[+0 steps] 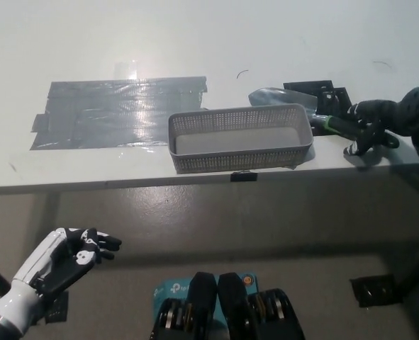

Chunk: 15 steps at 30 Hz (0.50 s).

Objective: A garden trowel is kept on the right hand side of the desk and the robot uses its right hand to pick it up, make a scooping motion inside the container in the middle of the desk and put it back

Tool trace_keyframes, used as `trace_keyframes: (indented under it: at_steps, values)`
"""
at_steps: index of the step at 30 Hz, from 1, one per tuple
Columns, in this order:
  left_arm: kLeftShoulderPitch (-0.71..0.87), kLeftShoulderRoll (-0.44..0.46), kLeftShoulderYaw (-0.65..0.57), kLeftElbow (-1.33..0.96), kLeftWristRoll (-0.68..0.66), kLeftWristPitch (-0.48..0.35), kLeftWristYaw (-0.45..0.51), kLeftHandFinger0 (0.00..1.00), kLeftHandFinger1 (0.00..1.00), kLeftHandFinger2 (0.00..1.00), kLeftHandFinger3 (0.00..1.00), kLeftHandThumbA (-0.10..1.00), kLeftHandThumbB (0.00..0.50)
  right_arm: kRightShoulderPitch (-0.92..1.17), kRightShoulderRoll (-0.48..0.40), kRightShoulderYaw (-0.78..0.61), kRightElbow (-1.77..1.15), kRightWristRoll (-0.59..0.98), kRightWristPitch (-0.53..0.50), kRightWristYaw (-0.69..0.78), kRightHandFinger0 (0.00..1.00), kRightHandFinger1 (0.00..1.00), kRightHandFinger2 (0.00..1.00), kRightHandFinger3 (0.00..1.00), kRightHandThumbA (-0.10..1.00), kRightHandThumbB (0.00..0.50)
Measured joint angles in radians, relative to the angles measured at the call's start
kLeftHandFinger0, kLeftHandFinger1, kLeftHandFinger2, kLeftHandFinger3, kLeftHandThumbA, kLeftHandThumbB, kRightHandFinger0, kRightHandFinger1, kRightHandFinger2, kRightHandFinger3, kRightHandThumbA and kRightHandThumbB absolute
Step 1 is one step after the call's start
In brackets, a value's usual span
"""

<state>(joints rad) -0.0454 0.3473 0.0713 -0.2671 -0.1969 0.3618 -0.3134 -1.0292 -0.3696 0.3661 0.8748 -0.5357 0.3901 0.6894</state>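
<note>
The garden trowel (pixel 294 100) lies on the desk just behind the right end of the grey mesh basket (pixel 237 161). Its silver blade points left and its green and black handle runs right. My black right hand (pixel 376 122) is at the desk's right edge, with its fingers open around the end of the handle. The basket stands near the desk's front edge, and nothing shows inside it. My white left hand (pixel 66 258) is held in front of the desk at the lower left, fingers apart and holding nothing.
A wide patch of grey tape (pixel 117 113) covers the white desk (pixel 195 42) left of the basket. Black tape marks (pixel 315 91) lie under the trowel. A black block (pixel 371 290) sits on the floor at the lower right.
</note>
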Motion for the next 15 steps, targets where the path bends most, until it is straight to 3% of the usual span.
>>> trace_keyframes:
  at_steps: [1,2,3,5,10,13,14,15]
  values:
    - [0.0,0.001,-0.001,0.0,0.0,0.001,0.0,0.67,0.63,0.58,0.51,0.87,0.002,0.014,0.003,0.004,-0.021,-0.007,0.001,-0.023,1.0,1.0,1.0,1.0,0.55,0.432]
    - [0.001,0.002,-0.001,0.0,0.0,0.001,0.0,0.66,0.63,0.58,0.51,0.87,0.0,0.034,0.011,0.003,-0.042,-0.016,0.004,-0.053,1.0,1.0,1.0,1.0,0.52,0.414]
    - [0.001,0.002,-0.001,0.0,0.0,0.001,0.0,0.66,0.63,0.58,0.51,0.87,0.0,0.051,0.019,-0.01,-0.058,-0.018,0.006,-0.082,1.0,1.0,1.0,1.0,0.53,0.341]
    - [0.0,0.002,-0.001,-0.002,0.0,0.002,0.0,0.66,0.63,0.58,0.51,0.87,0.0,0.086,0.036,-0.04,-0.084,-0.018,0.008,-0.142,1.0,1.0,1.0,1.0,0.52,0.267]
    - [0.0,0.003,-0.007,-0.003,0.0,0.002,0.0,0.64,0.6,0.56,0.49,0.9,0.053,0.12,0.065,-0.041,-0.089,-0.035,-0.005,-0.27,1.0,1.0,1.0,1.0,0.47,0.245]
    - [-0.001,0.004,-0.01,-0.003,0.0,0.002,-0.001,0.64,0.6,0.55,0.48,0.9,0.054,0.131,0.075,-0.012,-0.085,-0.057,-0.012,-0.33,1.0,1.0,1.0,1.0,0.44,0.233]
    - [-0.002,0.004,-0.01,-0.003,0.0,0.002,-0.002,0.64,0.6,0.55,0.46,0.88,0.035,0.133,0.079,-0.002,-0.081,-0.063,-0.014,-0.347,0.55,0.66,0.84,1.0,0.39,0.213]
    - [-0.003,0.004,-0.01,-0.003,0.0,0.002,-0.003,0.64,0.6,0.55,0.46,0.88,0.034,0.134,0.081,0.004,-0.075,-0.068,-0.018,-0.365,0.51,0.61,0.79,1.0,0.39,0.211]
